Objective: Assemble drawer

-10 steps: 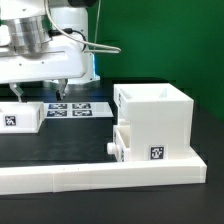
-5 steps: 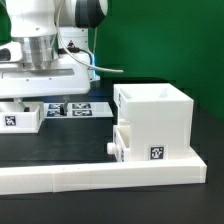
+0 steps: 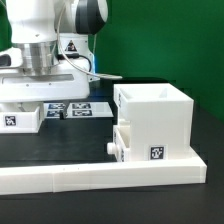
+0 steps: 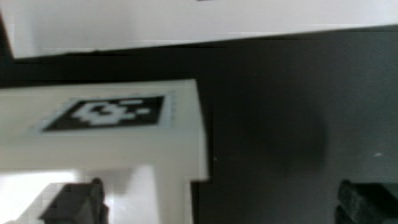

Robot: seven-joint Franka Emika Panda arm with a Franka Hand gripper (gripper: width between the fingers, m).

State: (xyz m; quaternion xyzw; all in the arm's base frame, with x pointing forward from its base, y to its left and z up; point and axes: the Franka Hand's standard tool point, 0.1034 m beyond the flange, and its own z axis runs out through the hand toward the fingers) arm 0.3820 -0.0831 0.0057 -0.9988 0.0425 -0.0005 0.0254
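Note:
The drawer's large white cube shell (image 3: 155,118) stands at the exterior view's right. One box tray sits in its lower front, its round knob (image 3: 112,146) sticking out. A second small white tray (image 3: 20,116) with a black-and-white tag lies at the exterior view's left. My gripper (image 3: 51,108) hangs at that tray's right end. In the wrist view the tray's tagged face (image 4: 111,112) fills the middle. My gripper (image 4: 221,203) is open and holds nothing. One finger (image 4: 71,205) is inside the tray, the other (image 4: 370,200) over the dark table.
The long low white L-shaped rail (image 3: 100,176) runs along the front and meets the shell's base. The marker board (image 3: 80,108) lies flat behind the gripper. A white surface (image 4: 178,25) crosses the far edge of the wrist view.
The arm has moved down at the small tray's right end. The jaws stay open.

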